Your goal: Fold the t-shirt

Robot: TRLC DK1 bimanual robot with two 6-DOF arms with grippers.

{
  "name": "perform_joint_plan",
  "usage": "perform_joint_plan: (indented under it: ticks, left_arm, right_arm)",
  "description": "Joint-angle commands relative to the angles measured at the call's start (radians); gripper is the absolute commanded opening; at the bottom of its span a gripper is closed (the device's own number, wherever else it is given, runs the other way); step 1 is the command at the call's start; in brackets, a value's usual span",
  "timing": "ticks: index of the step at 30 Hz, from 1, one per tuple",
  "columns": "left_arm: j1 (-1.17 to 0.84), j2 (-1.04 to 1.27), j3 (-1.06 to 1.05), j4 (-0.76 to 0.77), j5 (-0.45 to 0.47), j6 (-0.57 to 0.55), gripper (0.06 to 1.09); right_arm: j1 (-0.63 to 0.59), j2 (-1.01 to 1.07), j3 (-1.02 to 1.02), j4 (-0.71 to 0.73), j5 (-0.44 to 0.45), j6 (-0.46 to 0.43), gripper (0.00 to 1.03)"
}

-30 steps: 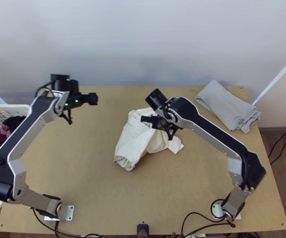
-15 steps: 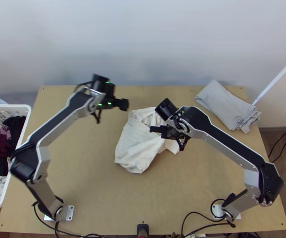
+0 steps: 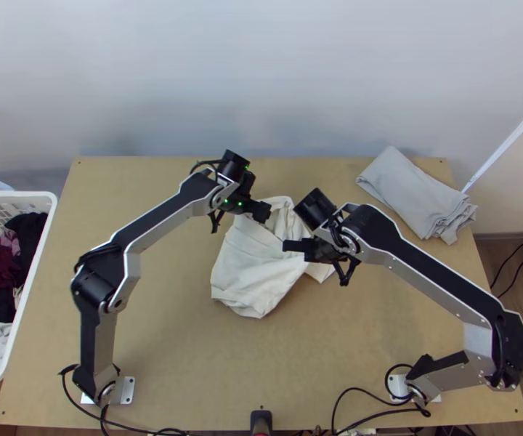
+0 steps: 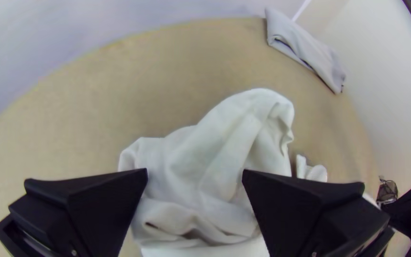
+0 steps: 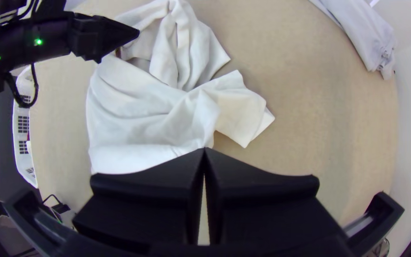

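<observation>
No readable text, labels, numbers or signs.

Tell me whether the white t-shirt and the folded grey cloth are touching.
Apart. The left wrist view shows a bare stretch of table between the white t-shirt and the folded grey cloth.

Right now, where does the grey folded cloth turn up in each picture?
Top view: grey cloth near the far right corner of the table.
Left wrist view: grey cloth beyond the white t-shirt.
Right wrist view: grey cloth, partly cut off by the picture's edge.
Shared landmark: the white t-shirt, in all three.
</observation>
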Motion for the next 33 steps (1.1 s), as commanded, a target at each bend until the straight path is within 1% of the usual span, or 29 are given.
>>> perform_joint_plan:
  ticks: [1,2,3,4,5,8,12,15,19,22,25,28,30,33]
  left_arm:
    - [-0.002,0.054,0.023,-0.037,0.007,0.023,0.80]
    - [-0.002,0.059,0.026,-0.054,-0.002,0.027,0.65]
    - [-0.001,0.054,0.018,-0.037,-0.005,0.027,0.47]
    - [0.004,0.044,0.006,-0.003,-0.010,0.023,0.22]
    - [0.011,0.030,-0.011,0.039,-0.014,0.018,0.10]
    - [0.037,-0.002,0.000,0.043,-0.014,-0.008,0.09]
    - [0.082,-0.062,0.066,0.034,-0.016,-0.088,0.09]
    - [0.123,-0.108,0.151,0.006,-0.017,-0.152,0.09]
    - [0.183,-0.157,0.290,-0.054,-0.039,-0.208,0.09]
    - [0.232,-0.191,0.371,-0.083,-0.060,-0.221,0.09]
    - [0.264,-0.251,0.383,-0.083,-0.076,-0.224,0.09]
    - [0.291,-0.315,0.383,-0.096,-0.080,-0.232,0.09]
    - [0.297,-0.357,0.382,-0.121,-0.080,-0.241,0.09]
    - [0.294,-0.406,0.369,-0.195,-0.080,-0.249,0.09]
  right_arm:
    - [-0.011,-0.039,-0.023,-0.007,0.007,-0.013,0.03]
    - [-0.015,-0.042,-0.023,-0.007,0.007,-0.014,0.03]
    - [-0.018,-0.045,-0.023,-0.007,0.007,-0.016,0.03]
    - [-0.019,-0.047,-0.023,-0.007,0.007,-0.019,0.03]
    - [-0.022,-0.049,-0.023,-0.007,0.007,-0.020,0.03]
    - [-0.033,-0.053,-0.023,-0.004,0.007,-0.022,0.03]
    - [-0.050,-0.067,-0.020,0.023,0.008,-0.033,0.03]
    - [-0.070,-0.090,-0.018,0.073,0.008,-0.043,0.03]
    - [-0.105,-0.127,-0.009,0.148,0.008,-0.065,0.03]
    - [-0.125,-0.159,-0.011,0.217,0.008,-0.102,0.03]
    - [-0.139,-0.203,-0.009,0.287,0.008,-0.135,0.03]
    - [-0.140,-0.274,-0.023,0.370,0.007,-0.188,0.03]
    - [-0.136,-0.332,-0.060,0.450,0.005,-0.220,0.03]
    - [-0.096,-0.391,-0.101,0.448,-0.032,-0.229,0.03]
